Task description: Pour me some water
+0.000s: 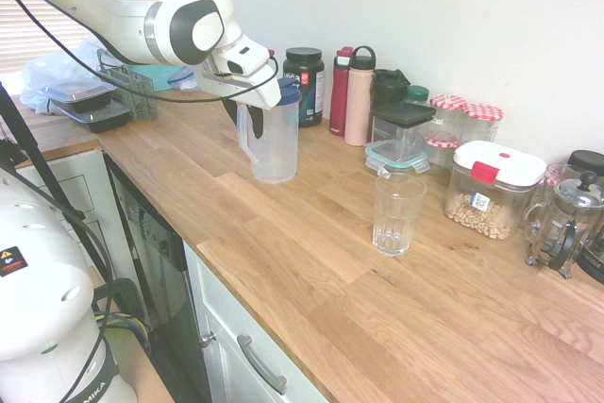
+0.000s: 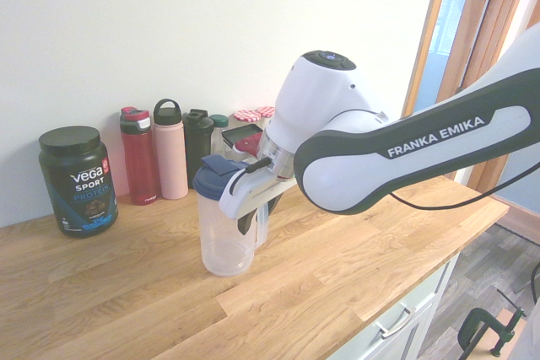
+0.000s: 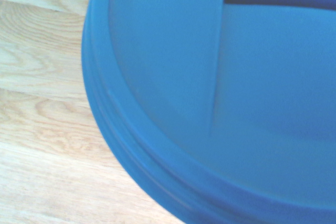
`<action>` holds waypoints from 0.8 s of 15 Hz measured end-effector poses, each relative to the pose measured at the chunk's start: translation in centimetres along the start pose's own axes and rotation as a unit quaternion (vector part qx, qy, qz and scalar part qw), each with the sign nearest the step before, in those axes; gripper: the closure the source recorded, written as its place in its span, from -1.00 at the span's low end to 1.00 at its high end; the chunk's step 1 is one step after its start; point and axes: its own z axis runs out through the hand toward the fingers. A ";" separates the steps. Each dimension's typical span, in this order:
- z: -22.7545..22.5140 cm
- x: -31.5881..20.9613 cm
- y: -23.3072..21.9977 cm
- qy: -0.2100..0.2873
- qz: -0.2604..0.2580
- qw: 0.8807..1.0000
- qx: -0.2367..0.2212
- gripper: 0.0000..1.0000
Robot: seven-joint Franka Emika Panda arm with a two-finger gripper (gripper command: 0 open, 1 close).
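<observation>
Bottles (image 2: 170,153) and black tub (image 2: 78,183) stand behind your pitcher (image 2: 224,238), bare countertop (image 1: 283,280) before you, glass (image 1: 396,219) farther along

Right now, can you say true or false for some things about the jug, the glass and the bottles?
1. The jug has a blue lid. True.
2. The glass is lying on its side. False: it stands upright on the counter.
3. The robot hand is at the glass. False: it is at the jug's handle.
4. A pink bottle stands beside a red one. True.
5. The tub of nuts has a green lid. False: its lid is white and red.
</observation>
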 end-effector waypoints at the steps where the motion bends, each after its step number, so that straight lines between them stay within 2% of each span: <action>1: 0.0 0.0 0.0 0.000 0.001 1.000 0.000 1.00; 9: -0.7 -0.3 0.2 0.002 0.000 1.000 -0.003 1.00; 12: -4.3 -1.7 2.2 0.003 -0.026 1.000 0.001 1.00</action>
